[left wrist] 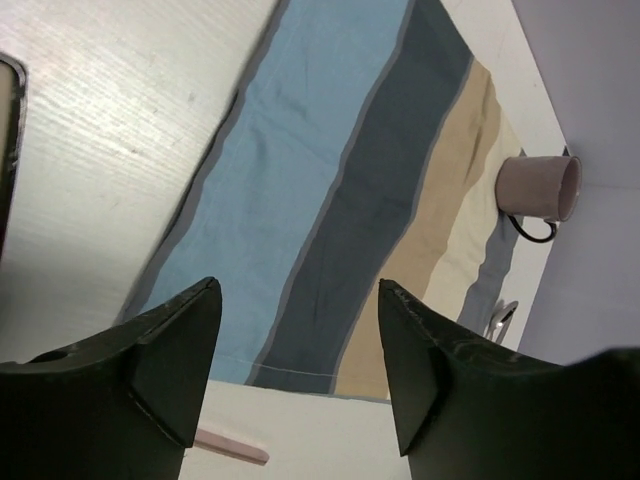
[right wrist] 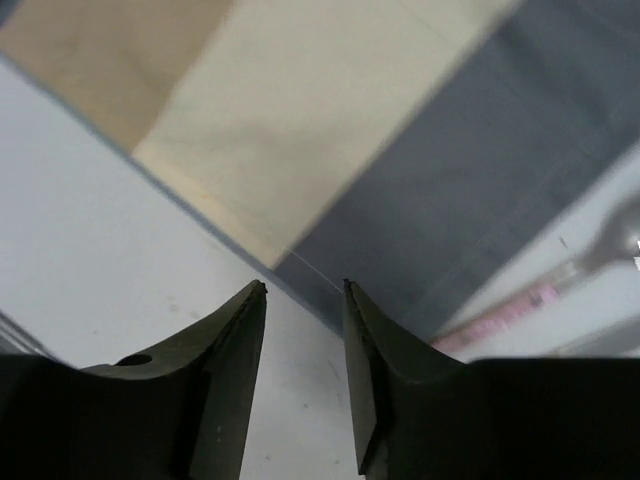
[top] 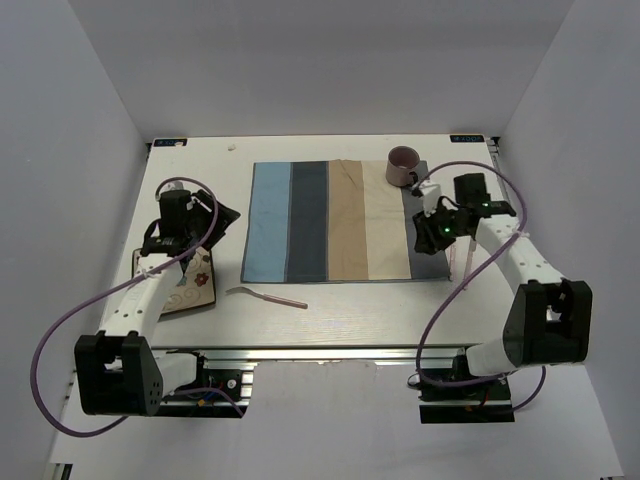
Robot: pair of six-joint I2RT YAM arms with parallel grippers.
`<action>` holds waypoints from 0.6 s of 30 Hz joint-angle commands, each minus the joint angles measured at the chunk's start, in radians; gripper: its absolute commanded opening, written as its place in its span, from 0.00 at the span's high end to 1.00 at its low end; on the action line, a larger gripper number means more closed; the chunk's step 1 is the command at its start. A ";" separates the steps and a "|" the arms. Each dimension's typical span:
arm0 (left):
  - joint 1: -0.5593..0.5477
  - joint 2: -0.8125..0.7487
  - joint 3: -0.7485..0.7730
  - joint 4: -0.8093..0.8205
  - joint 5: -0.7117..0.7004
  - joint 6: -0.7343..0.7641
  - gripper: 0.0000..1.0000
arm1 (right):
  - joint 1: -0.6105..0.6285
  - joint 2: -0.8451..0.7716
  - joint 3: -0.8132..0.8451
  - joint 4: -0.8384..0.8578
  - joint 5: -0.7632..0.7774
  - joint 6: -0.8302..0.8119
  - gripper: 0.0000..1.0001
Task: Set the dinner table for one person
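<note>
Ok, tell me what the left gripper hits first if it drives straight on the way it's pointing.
Probably the striped placemat, around its light-blue and dark stripes. Nothing shows between the open left gripper and the cloth, though depth is unclear.

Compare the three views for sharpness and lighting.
Top external: even, soft light, everything sharp. Left wrist: placemat and mug crisp, its jaws dark silhouettes. Right wrist: placemat soft, pink-handled utensil at the right edge blurred.
</note>
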 commanded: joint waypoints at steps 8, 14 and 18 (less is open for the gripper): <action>0.010 -0.146 -0.004 -0.074 -0.099 0.032 0.25 | 0.603 0.017 0.035 0.086 -0.266 -0.271 0.32; 0.010 -0.246 0.009 -0.158 -0.170 0.075 0.24 | 0.898 0.262 0.249 0.245 -0.133 -0.099 0.33; 0.011 -0.342 0.019 -0.262 -0.227 0.114 0.24 | 0.985 0.447 0.417 0.261 0.090 0.057 0.32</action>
